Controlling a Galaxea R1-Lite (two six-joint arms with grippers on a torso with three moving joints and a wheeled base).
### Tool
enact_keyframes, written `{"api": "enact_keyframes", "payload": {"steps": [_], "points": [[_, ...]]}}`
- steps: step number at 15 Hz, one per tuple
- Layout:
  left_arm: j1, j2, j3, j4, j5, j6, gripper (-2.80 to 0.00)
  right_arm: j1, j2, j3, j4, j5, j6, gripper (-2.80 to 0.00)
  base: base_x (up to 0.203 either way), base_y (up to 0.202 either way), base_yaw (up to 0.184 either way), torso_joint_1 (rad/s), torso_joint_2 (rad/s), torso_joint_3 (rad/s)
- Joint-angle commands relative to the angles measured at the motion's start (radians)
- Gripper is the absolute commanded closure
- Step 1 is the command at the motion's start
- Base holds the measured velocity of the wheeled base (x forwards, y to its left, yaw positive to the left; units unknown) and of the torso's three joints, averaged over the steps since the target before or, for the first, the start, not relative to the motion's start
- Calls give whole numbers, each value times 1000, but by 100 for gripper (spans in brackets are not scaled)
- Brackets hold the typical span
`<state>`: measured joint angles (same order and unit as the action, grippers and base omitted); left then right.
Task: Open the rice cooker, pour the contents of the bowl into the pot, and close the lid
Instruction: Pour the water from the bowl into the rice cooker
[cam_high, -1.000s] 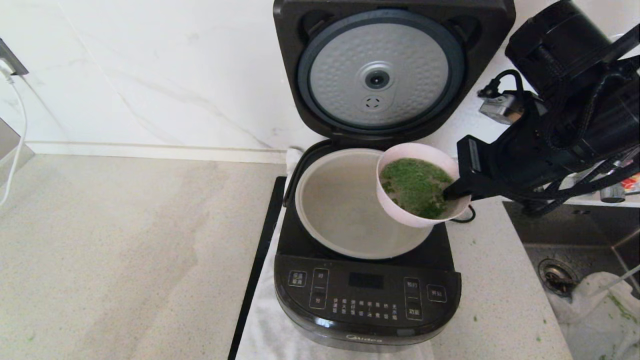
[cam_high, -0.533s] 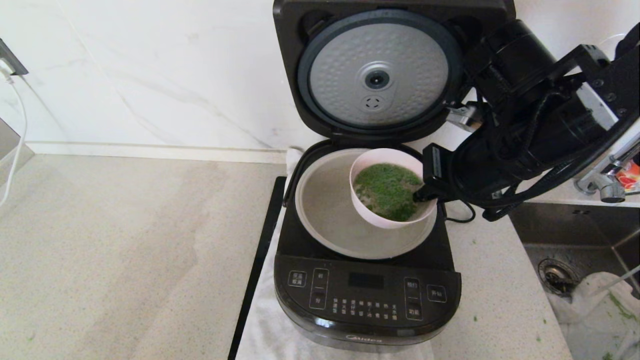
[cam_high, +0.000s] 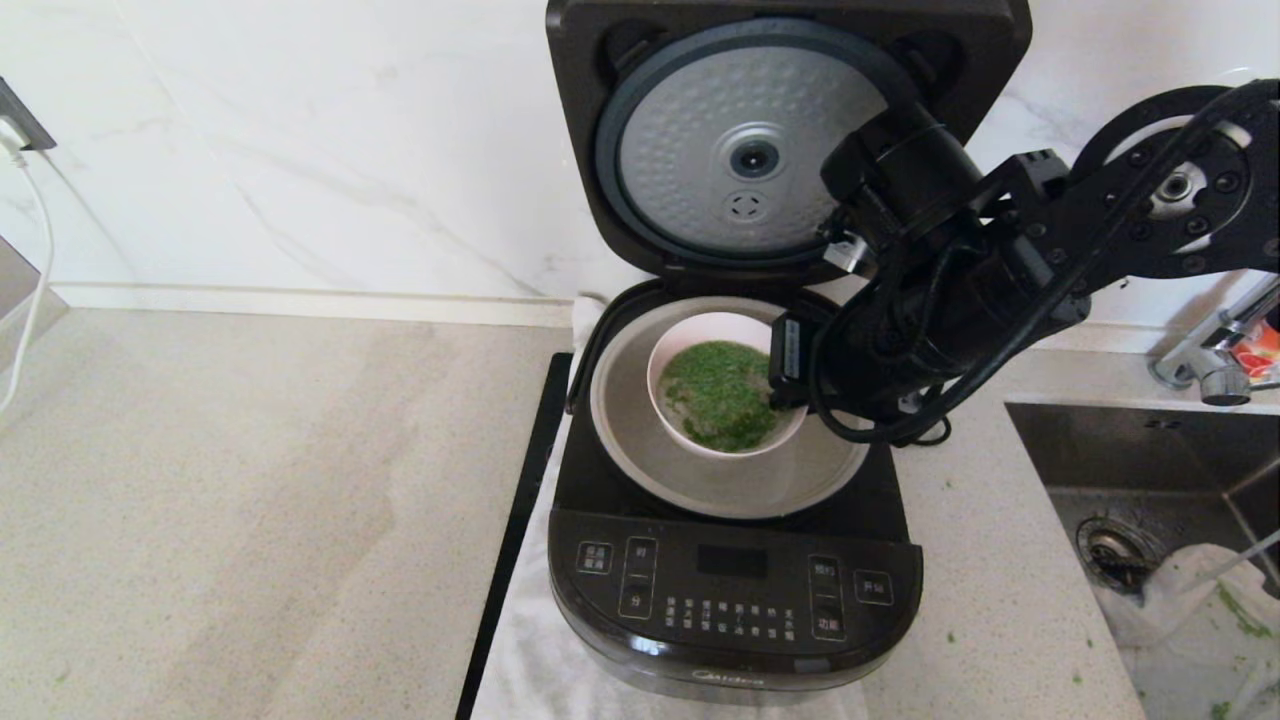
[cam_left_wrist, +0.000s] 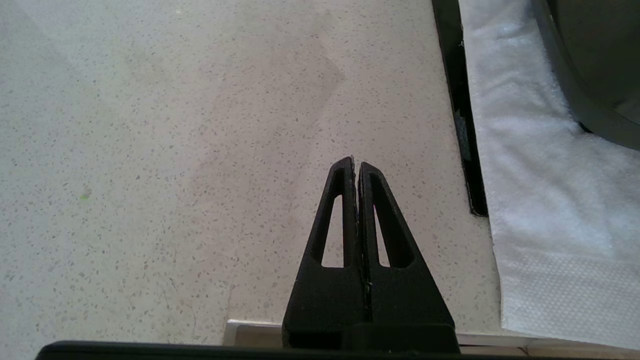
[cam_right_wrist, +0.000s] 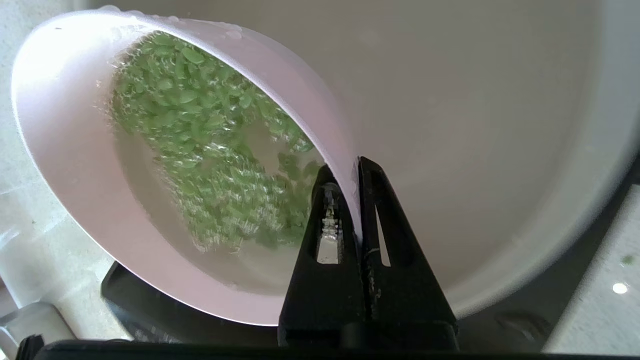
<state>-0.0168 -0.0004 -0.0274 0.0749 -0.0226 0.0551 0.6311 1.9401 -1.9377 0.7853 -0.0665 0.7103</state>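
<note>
The black rice cooker (cam_high: 735, 600) stands open, its lid (cam_high: 755, 150) raised against the back wall with the dimpled silver plate facing me. The pale grey pot (cam_high: 640, 440) sits inside it. My right gripper (cam_high: 785, 395) (cam_right_wrist: 350, 167) is shut on the rim of the small pink-white bowl (cam_high: 668, 362) (cam_right_wrist: 65, 165), holding it level over the middle of the pot. The bowl's contents, chopped green bits (cam_high: 722, 392) (cam_right_wrist: 200, 130) in a little liquid, lie inside it. My left gripper (cam_left_wrist: 356, 162) hangs shut and empty over bare counter, left of the cooker.
A white cloth (cam_left_wrist: 540, 200) lies under the cooker, with a black strip (cam_high: 515, 540) along its left edge. A steel sink (cam_high: 1150, 510) with a drain and tap is at the right. Speckled counter (cam_high: 250, 500) stretches left; a marble wall stands behind.
My right arm has carried the bowl leftward, from over the pot's right rim to above its centre. The bowl stays level and the greens remain inside.
</note>
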Motion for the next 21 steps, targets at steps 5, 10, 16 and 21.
{"api": "enact_keyframes", "payload": {"steps": [5, 10, 16, 21], "points": [[0, -1, 0, 0, 0, 0, 0, 2, 28, 2, -51, -79, 25, 0, 0, 0, 0, 0, 0, 0], [0, -1, 0, 0, 0, 0, 0, 47, 10, 33, -101, -301, 16, 0, 0, 0, 0, 0, 0, 0], [0, -1, 0, 0, 0, 0, 0, 111, -72, 395, -585, -431, -139, 0, 0, 0, 0, 0, 0, 0], [0, -1, 0, 0, 0, 0, 0, 167, -130, 707, -1204, -623, -451, 0, 0, 0, 0, 0, 0, 0]]}}
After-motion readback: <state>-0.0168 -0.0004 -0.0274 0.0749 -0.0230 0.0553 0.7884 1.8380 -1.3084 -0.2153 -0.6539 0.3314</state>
